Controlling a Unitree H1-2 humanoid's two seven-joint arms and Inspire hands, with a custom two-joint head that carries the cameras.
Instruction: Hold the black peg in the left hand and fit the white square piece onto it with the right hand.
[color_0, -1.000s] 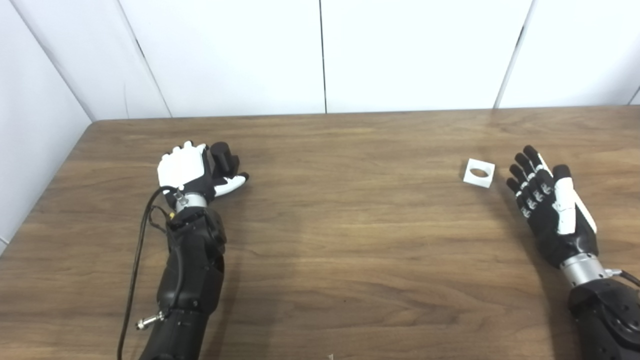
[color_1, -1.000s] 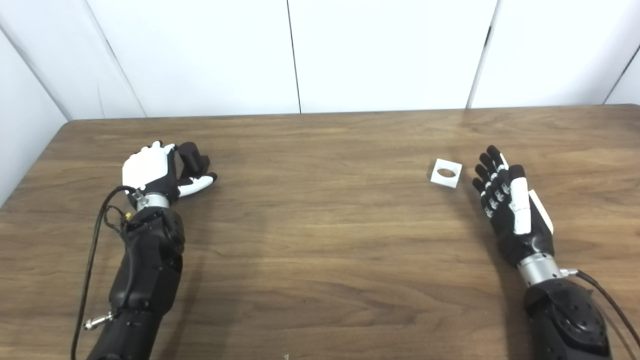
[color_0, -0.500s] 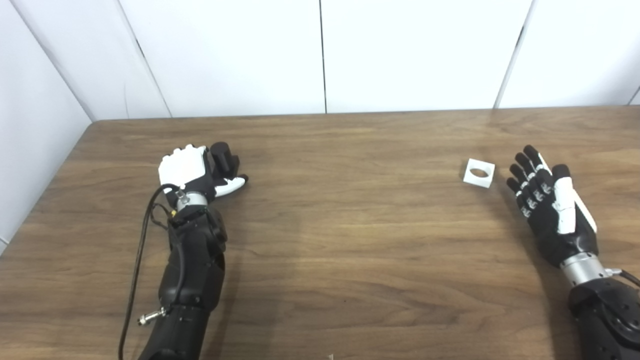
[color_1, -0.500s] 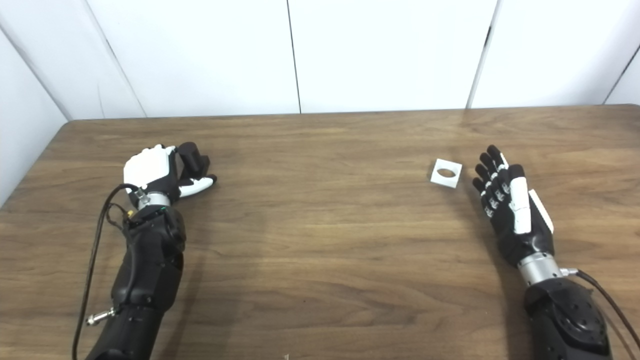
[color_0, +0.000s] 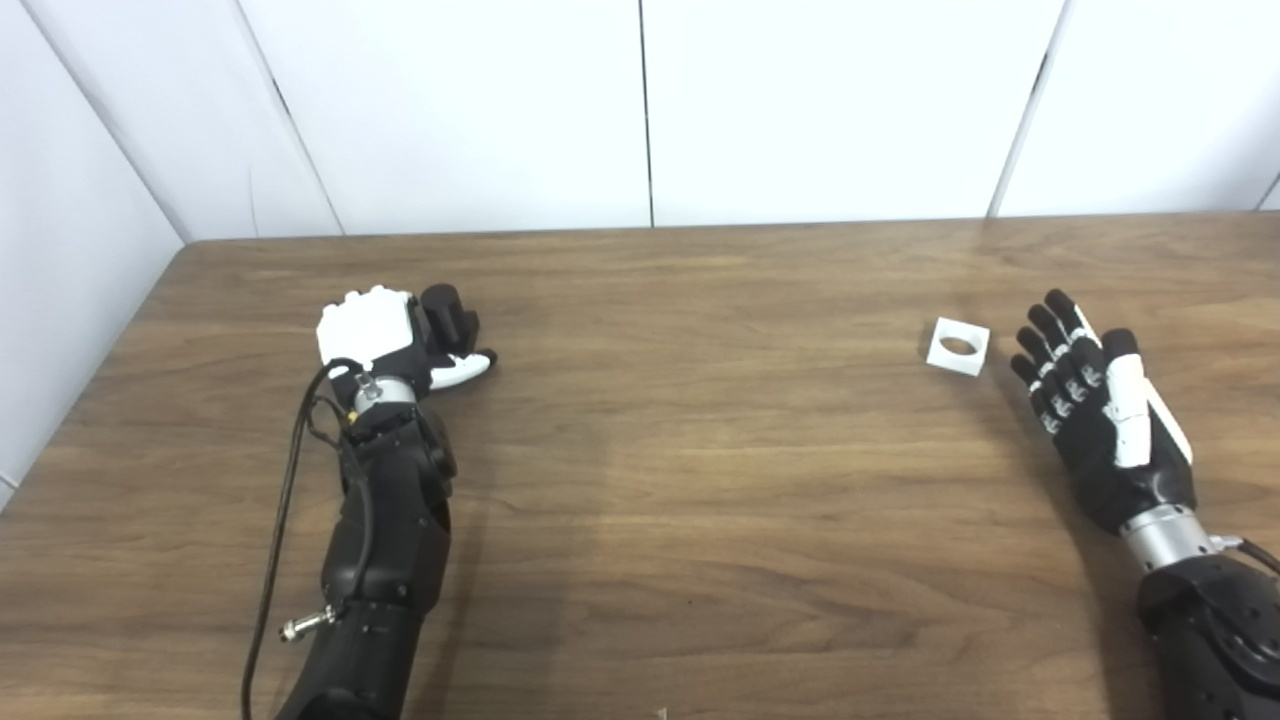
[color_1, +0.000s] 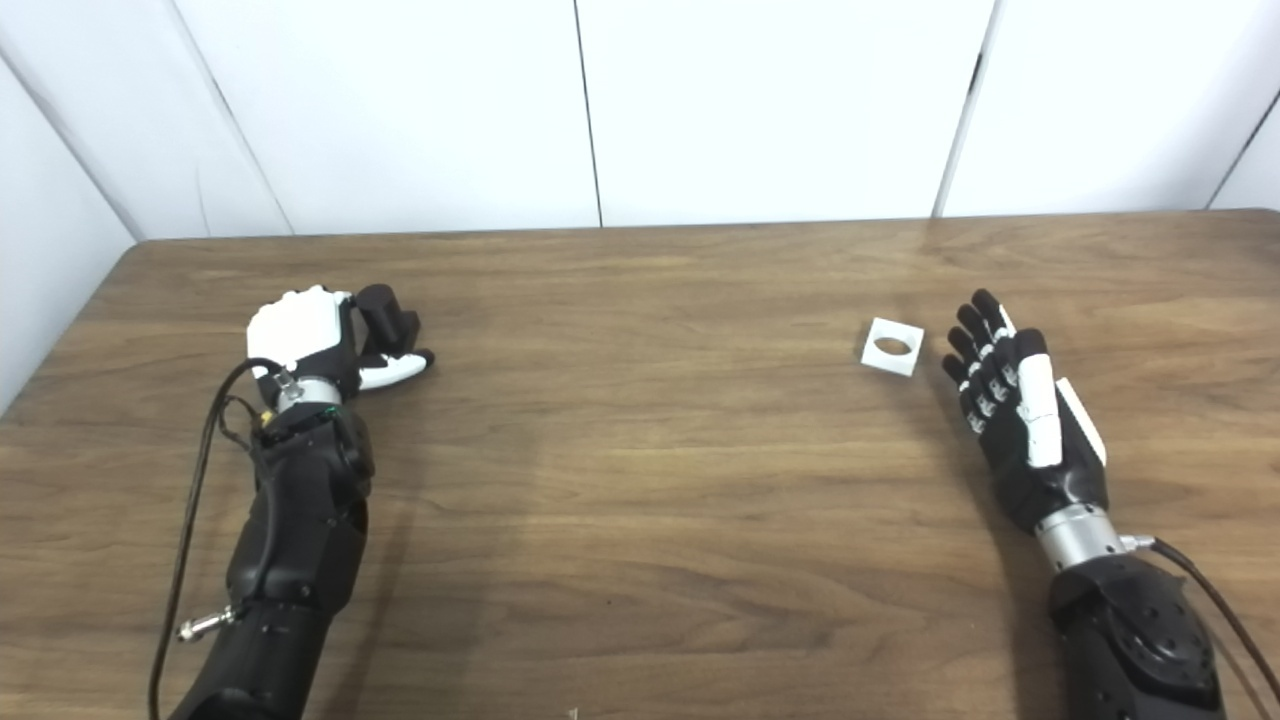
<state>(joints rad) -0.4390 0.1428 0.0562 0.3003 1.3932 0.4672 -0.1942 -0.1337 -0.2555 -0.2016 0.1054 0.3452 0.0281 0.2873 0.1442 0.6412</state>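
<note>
Peg (color_0: 447, 309), black, sits at the left side of the wooden table (color_0: 700, 450), within the open left hand (color_0: 385, 340). Fingers are open to the left of it, thumb (color_0: 462, 368) stretched out along the table on the near side toward centre. The top and one flank of the peg show between the open fingers and the thumb; it appears to stand roughly upright, long axis vertical, top end leaning slightly away from the camera. Whether its base touches the table cannot be told. Back of the left hand faces up and left, white shell visible.

White square piece (color_0: 958, 346) lies flat on the table at the right side, well apart from the peg. Round hole faces straight up; its edges are turned slightly off the table's edges. No long axis, since it is a flat square.

Right hand (color_0: 1095, 410) is just right of the piece, not touching it. Fingers (color_0: 1045, 340) straight and slightly spread, pointing away and a little left, holding nothing; fingertips are level with the piece, a small gap between.
</note>
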